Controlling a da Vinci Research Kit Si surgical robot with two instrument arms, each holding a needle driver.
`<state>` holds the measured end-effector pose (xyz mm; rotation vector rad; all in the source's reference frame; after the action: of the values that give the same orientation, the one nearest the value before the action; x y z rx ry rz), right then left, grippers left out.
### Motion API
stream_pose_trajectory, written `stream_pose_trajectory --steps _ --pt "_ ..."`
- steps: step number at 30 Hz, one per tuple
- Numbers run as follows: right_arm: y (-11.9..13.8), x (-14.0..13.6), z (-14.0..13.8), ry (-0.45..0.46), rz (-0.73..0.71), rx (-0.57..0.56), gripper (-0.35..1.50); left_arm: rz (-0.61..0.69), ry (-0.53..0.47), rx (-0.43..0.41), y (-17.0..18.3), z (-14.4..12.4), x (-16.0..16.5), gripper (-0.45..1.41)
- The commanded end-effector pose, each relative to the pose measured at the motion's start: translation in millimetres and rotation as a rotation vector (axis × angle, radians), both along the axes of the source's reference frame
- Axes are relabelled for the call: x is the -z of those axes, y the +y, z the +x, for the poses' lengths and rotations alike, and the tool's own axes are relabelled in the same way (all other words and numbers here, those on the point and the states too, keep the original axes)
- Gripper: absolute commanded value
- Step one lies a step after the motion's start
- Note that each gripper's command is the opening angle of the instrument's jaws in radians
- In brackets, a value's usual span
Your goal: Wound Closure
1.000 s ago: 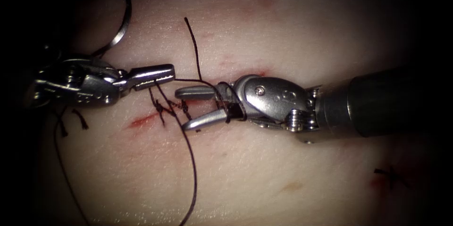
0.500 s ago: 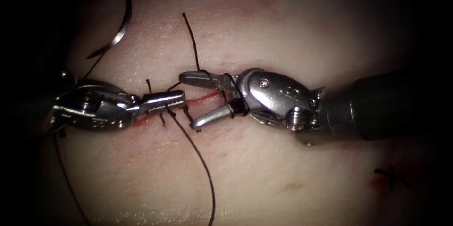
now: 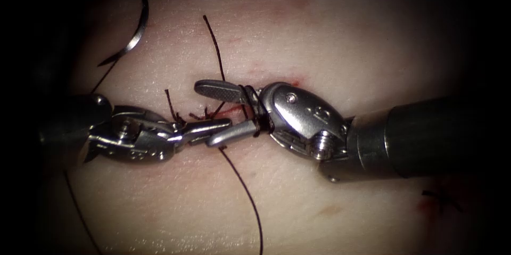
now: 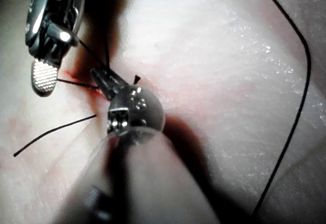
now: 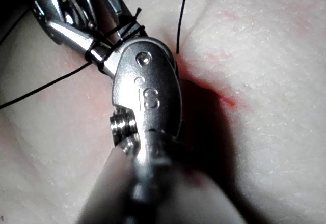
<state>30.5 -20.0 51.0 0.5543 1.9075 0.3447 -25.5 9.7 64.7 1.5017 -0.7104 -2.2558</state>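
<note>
The right tool [image 3: 218, 112], jaws parted wide with thread [image 3: 250, 107] looped around them, meets the left tool [image 3: 213, 127], shut on thread over the cut [image 3: 229, 110]; the needle [image 3: 139, 23] lies free upper left; loops should stay seated on the jaws.

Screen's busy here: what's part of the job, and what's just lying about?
In use: left hand, shut on thread; right hand, open, thread looped round it, holding nothing; cut.
Lying about: needle, free on tissue left of cut; old stitch, far right.
</note>
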Motion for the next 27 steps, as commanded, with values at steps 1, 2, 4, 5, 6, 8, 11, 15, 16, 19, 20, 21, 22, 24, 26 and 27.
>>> stream_pose_trajectory --steps 1,2,4,5,6,8,11,15,16,19,20,21,22,24,26,27 --pt "0.0 -0.4 0.3 -0.018 0.006 -0.025 0.98 0.002 -0.003 -0.002 -0.1 -0.5 -0.5 -0.45" --pt "0.2 -0.4 0.3 -0.032 0.011 -0.040 0.98 0.006 -0.005 -0.006 -0.5 -0.7 -0.5 -0.45" --pt "0.9 -0.9 0.1 -0.106 0.039 -0.092 0.98 0.005 0.003 -0.017 -1.7 -1.2 -0.3 -0.45" --pt "1.0 -1.0 0.0 -0.116 0.041 -0.100 0.98 0.004 0.003 -0.017 -1.9 -1.3 -0.2 -0.45" --pt "1.1 -1.2 0.0 -0.138 0.035 -0.120 0.98 0.003 0.003 -0.018 -2.1 -1.5 0.0 -0.45" --pt "1.4 -1.5 -0.2 -0.181 0.035 -0.155 0.98 0.005 0.004 -0.021 -2.4 -1.6 0.2 -0.45" --pt "2.0 -2.2 -0.6 -0.269 0.017 -0.233 0.98 0.006 -0.001 -0.024 -2.9 -1.9 0.9 -0.45" --pt "2.8 -3.0 -0.9 -0.376 -0.022 -0.303 0.98 0.016 -0.006 -0.024 -3.3 -2.0 1.8 -0.45" --pt "2.9 -3.2 -1.0 -0.398 -0.026 -0.315 1.00 0.017 -0.007 -0.023 -3.2 -2.0 1.9 -0.45" --pt "3.2 -3.5 -1.1 -0.441 -0.042 -0.344 1.03 0.025 -0.011 -0.023 -2.8 -1.9 2.5 -0.45" --pt "3.4 -3.6 -1.1 -0.457 -0.045 -0.355 1.03 0.028 -0.014 -0.023 -2.6 -1.8 2.7 -0.45" --pt "3.5 -3.6 -1.1 -0.467 -0.048 -0.363 1.03 0.031 -0.019 -0.025 -2.3 -1.7 2.9 -0.45" --pt "3.8 -3.7 -1.2 -0.490 -0.048 -0.378 1.03 0.038 -0.021 -0.023 -1.7 -1.4 3.2 -0.45" --pt "4.2 -3.8 -1.1 -0.516 -0.041 -0.396 1.05 0.046 -0.023 -0.021 -1.1 -1.1 3.6 -0.45" --pt "4.3 -3.9 -0.8 -0.536 -0.038 -0.410 1.08 0.049 -0.023 -0.019 -0.8 -1.0 3.7 -0.45" --pt "4.4 -4.0 -0.6 -0.547 -0.037 -0.415 1.08 0.049 -0.024 -0.019 -0.7 -0.9 3.7 -0.45"
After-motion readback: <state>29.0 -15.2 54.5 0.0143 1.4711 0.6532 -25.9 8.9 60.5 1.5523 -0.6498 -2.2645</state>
